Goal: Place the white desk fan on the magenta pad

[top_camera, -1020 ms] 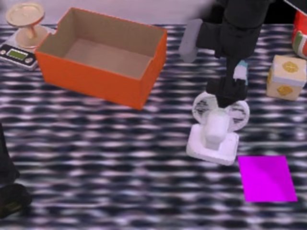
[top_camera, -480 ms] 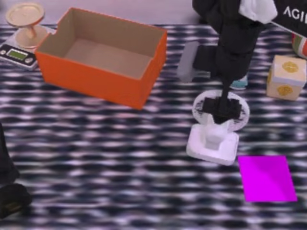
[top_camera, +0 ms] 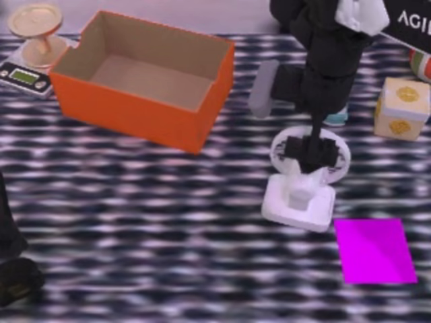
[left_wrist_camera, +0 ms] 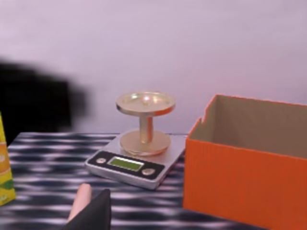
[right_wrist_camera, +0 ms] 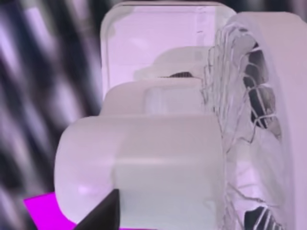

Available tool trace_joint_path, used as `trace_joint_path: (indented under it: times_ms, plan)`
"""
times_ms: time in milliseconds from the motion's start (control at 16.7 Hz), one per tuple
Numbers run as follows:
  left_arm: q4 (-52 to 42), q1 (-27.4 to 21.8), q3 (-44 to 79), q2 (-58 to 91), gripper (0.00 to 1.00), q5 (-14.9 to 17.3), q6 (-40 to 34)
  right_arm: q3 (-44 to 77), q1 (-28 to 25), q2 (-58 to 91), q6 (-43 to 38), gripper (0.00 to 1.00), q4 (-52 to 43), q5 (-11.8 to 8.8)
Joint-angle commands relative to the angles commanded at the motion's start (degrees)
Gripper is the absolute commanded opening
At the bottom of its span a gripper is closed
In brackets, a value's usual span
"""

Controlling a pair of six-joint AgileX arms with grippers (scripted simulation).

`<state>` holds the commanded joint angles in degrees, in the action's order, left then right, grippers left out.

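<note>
On the table's right half: white desk fan (top_camera: pixel 300 195) stands upright on its base, just beside the magenta pad (top_camera: pixel 374 250), not on it.
Right gripper (top_camera: pixel 311 153): directly over the fan's motor housing; whether its fingers are spread or pinching, I cannot tell.
Left gripper (top_camera: pixel 17 286): parked at the left edge.
Progress: judged early; fan not lifted, pad bare, grasp, carry and set-down all left.
Open room: almost none between fan and pad.
Edges: pad lies near the table's right side; orange box (top_camera: pixel 145 81) and cream cube (top_camera: pixel 402 108) sit well apart.
</note>
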<state>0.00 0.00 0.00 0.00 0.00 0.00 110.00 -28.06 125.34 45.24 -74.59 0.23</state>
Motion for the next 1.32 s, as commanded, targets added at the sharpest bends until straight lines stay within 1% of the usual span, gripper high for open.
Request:
trace_joint_path:
  times_ms: [600,660,1200,1320]
  plan:
    - [0.0,0.0,0.0,0.0,1.0,0.0,0.0,0.0,0.0,0.0,0.0,0.02,0.0,0.0]
    - [0.0,0.0,0.0,0.0,1.0,0.0,0.0,0.0,0.0,0.0,0.0,0.0,0.0,0.0]
    - [0.0,0.0,0.0,0.0,1.0,0.0,0.0,0.2,0.1,-0.3,0.0,0.0,-0.2,0.0]
    - [0.0,0.0,0.0,0.0,1.0,0.0,0.0,2.5,0.1,0.0,0.0,0.0,-2.4,0.0]
